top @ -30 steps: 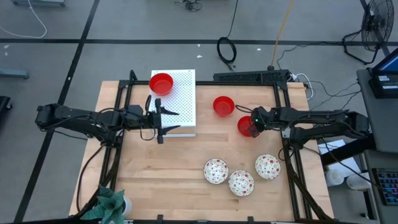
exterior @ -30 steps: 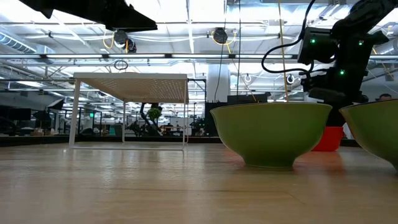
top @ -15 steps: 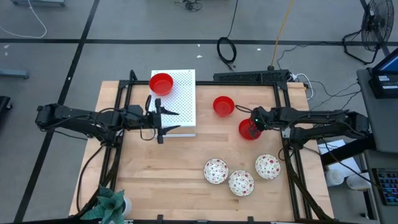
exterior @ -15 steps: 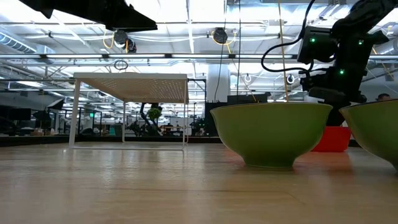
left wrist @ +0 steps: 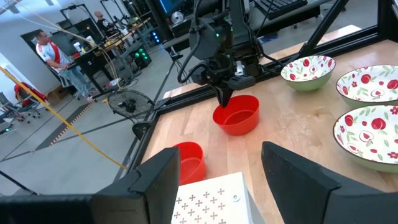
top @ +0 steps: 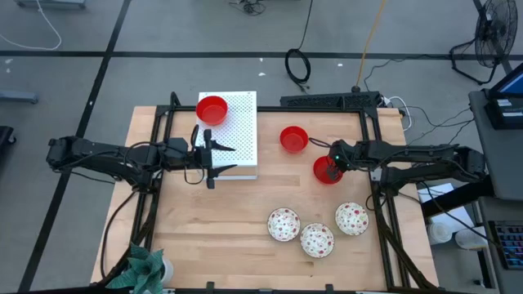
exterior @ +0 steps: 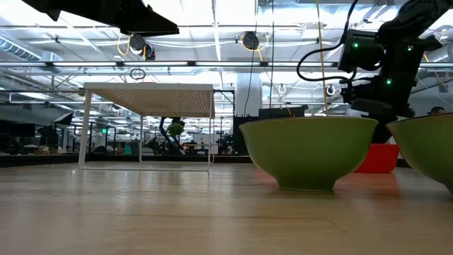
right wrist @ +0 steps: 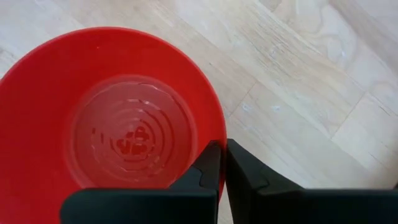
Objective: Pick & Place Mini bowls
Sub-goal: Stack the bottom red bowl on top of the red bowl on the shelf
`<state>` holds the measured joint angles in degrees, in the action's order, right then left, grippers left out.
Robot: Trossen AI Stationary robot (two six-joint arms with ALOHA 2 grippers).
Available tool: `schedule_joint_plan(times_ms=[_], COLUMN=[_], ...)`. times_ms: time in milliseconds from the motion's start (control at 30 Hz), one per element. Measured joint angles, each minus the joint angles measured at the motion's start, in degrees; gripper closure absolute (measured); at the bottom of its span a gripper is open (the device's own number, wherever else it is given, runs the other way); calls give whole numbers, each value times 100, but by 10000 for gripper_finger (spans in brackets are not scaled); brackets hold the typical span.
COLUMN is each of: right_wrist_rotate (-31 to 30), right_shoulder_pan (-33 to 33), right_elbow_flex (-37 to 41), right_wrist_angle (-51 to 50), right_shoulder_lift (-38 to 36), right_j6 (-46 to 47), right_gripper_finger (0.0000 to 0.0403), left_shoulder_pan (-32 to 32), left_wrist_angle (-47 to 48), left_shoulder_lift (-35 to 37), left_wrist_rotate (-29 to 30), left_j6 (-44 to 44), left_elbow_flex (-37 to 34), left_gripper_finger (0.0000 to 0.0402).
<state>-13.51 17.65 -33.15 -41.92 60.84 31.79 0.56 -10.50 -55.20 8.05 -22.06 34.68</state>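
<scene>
Three plain red mini bowls show in the high view. One [top: 212,109] stands on the white perforated board [top: 241,135], one [top: 293,139] stands on the table, and one [top: 326,171] is under my right gripper [top: 333,160], which is shut on it. Three floral bowls [top: 283,224], [top: 317,239], [top: 351,218] stand in a cluster near the table's near right; their outsides show green in the low view [exterior: 309,151]. My left gripper [top: 214,155] hangs open by the board's left near edge and touches nothing. My right gripper pinches the red bowl's rim [right wrist: 217,144] on its far right side, one finger [right wrist: 207,165] inside the bowl and one finger [right wrist: 241,167] outside. The fingers come from above, pointing down [left wrist: 225,93]. The bowl stays upright, and its base seems to rest on the table [left wrist: 236,121].
The board stands on thin legs [exterior: 85,127] at the table's far left. A black frame [top: 372,155] runs along the table's edges. A potted plant [top: 139,268] sits at the near left corner. Bare wood [top: 221,220] lies between the board and the floral bowls. People show in the room behind [left wrist: 53,53].
My right gripper has closed on the red bowl's rim, then kept still. The other bowls stay where they were.
</scene>
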Motion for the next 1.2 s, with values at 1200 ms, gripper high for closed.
schedule_joint_plan(times_ms=[1200], right_wrist_rotate=[-471], right_shoulder_pan=[-7], right_elbow_flex=[4], right_wrist_angle=[1499], right_shoulder_lift=[4], right_j6=[-1039], right_gripper_finger=[402], left_shoulder_pan=[0], left_wrist_angle=[0], left_shoulder_lift=[0], left_wrist_rotate=[0], left_j6=[0], left_elbow_flex=[0], left_gripper_finger=[172])
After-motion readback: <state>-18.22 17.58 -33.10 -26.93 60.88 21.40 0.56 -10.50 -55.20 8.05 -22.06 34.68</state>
